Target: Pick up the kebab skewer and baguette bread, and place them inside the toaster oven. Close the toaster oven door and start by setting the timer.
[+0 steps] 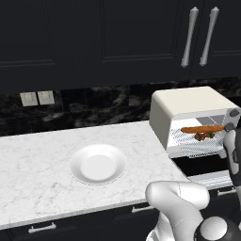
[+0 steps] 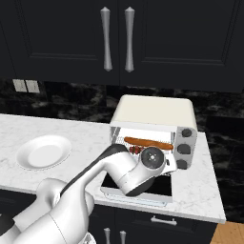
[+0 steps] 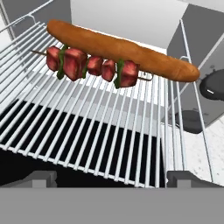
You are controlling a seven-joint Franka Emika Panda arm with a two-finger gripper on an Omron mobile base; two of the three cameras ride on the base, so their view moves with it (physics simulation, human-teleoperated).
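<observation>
gripper wide open, empty | baguette bread and kebab skewer ahead on rack, crosswise | toaster oven door down, below gripper

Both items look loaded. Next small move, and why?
Probably back the open fingers out and drop toward the toaster oven door to swing it up. The baguette bread and kebab skewer already lie side by side on the wire rack, nothing is held, and the door hangs open.
</observation>
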